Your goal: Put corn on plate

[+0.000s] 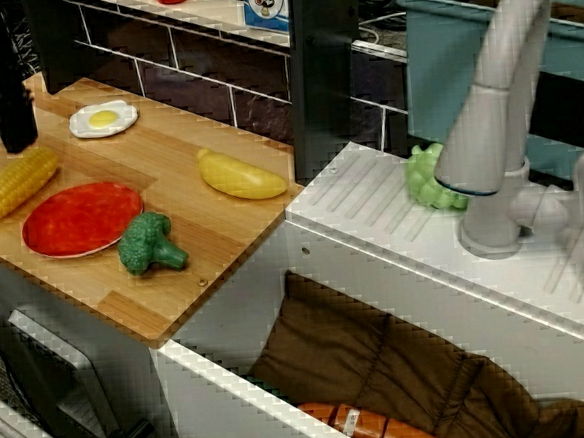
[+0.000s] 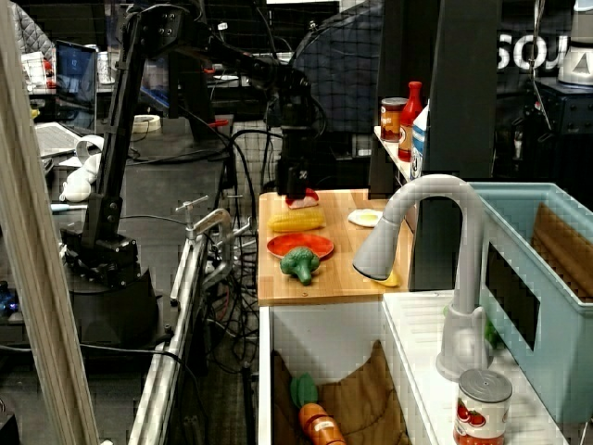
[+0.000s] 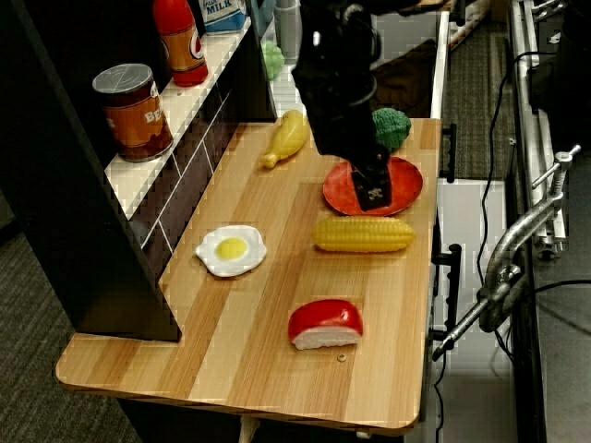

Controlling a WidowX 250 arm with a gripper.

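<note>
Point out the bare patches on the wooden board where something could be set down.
Bare wood lies between the fried egg and the red-and-white piece, along the board's near end. Another patch sits between the egg, the yellow banana-like piece and the plate. Crowded: corn, plate, broccoli and gripper cluster on the outer edge.

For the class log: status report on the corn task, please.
Tool above wooden counter, jaw state unclear, holding nothing. Yellow bumpy toy corn cob on counter beside flat round red plate, not on it. Green toy broccoli touching plate's edge.
</note>
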